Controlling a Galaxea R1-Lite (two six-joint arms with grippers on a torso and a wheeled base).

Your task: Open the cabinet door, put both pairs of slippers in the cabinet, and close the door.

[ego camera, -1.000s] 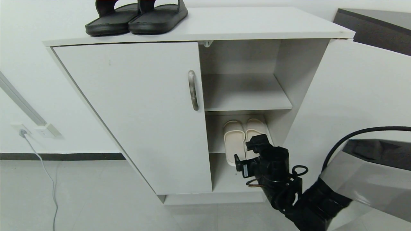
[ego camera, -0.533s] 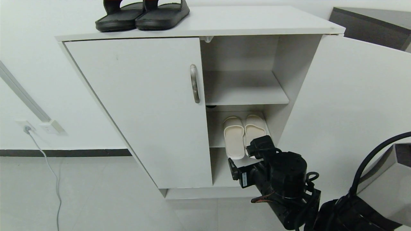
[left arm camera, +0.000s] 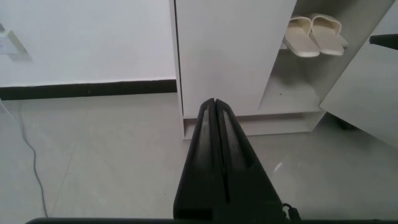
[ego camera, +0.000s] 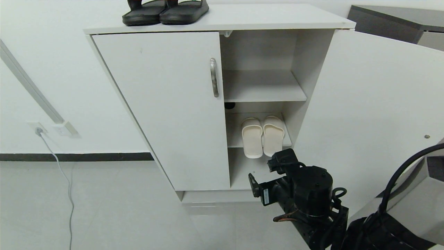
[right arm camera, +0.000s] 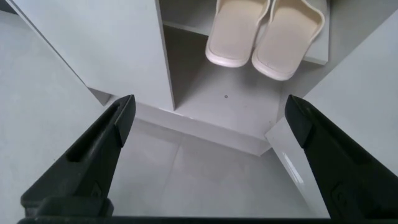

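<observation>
The cream slippers (ego camera: 262, 136) lie side by side at the front edge of the cabinet's (ego camera: 277, 15) lower shelf, beside the open right door (ego camera: 374, 104), so we judge the opening and the first pair done. The black slippers (ego camera: 165, 10) sit on the cabinet's top near its front left corner, yet to be stowed before we close up. Our right gripper (ego camera: 266, 172) hangs spread and empty before the bottom compartment, and our left gripper (left arm camera: 214, 107) is pressed together on nothing, low over the floor

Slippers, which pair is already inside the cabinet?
The cream pair, lying side by side on an inner shelf behind the open door. The black pair sits outside, on top of the cabinet.
</observation>
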